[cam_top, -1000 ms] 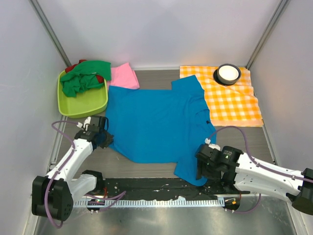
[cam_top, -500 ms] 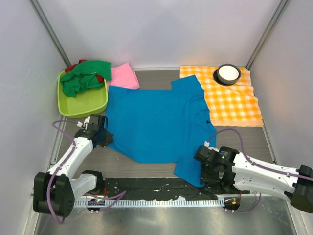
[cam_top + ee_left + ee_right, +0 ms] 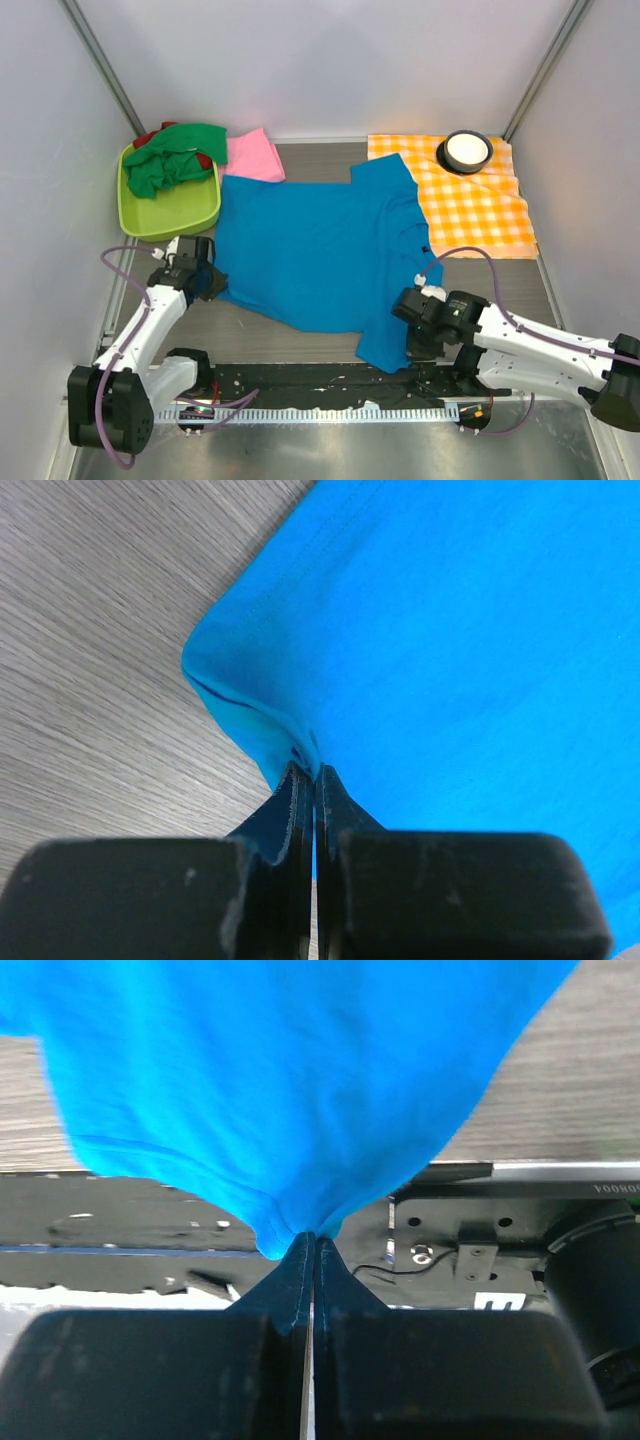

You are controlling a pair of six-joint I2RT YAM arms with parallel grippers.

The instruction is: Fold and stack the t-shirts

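Observation:
A bright blue t-shirt lies spread across the middle of the table. My left gripper is shut on its near-left hem corner. At the near right, my right gripper is shut on the shirt's near sleeve edge, lifting it over the black base rail. A pink t-shirt lies folded at the back. Green and red t-shirts are bunched in the lime bin.
An orange-and-white checked cloth lies at the back right with a small black-rimmed bowl on it. The black rail with cables runs along the near edge. Grey walls close in both sides.
My right gripper has shut on the blue t-shirt's near sleeve edge and moved slightly left and away. The left gripper has drawn the hem corner a little to the left.

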